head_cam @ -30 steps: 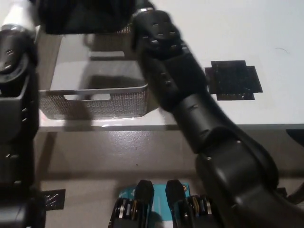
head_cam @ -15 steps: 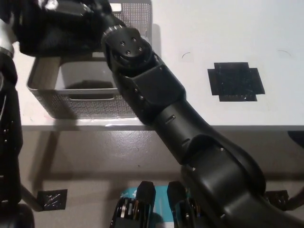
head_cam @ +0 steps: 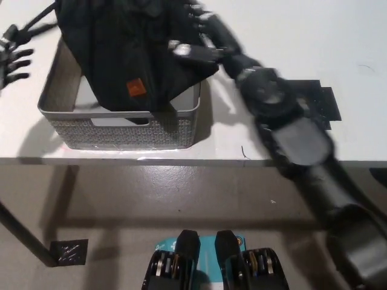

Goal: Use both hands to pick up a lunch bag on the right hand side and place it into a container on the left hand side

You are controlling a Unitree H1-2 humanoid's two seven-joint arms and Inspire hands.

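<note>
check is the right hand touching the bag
Touching. The head view shows the right hand pressed on the bag over the container.

The lunch bag (head_cam: 130,51) is black with 1 orange patch. The container (head_cam: 124,130) is grey with fine mesh walls. The table (head_cam: 290,36) is white, with black tape (head_cam: 320,103).

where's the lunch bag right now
Head view, upper left: the black lunch bag sits in the grey container, the right hand at its right edge.
</note>
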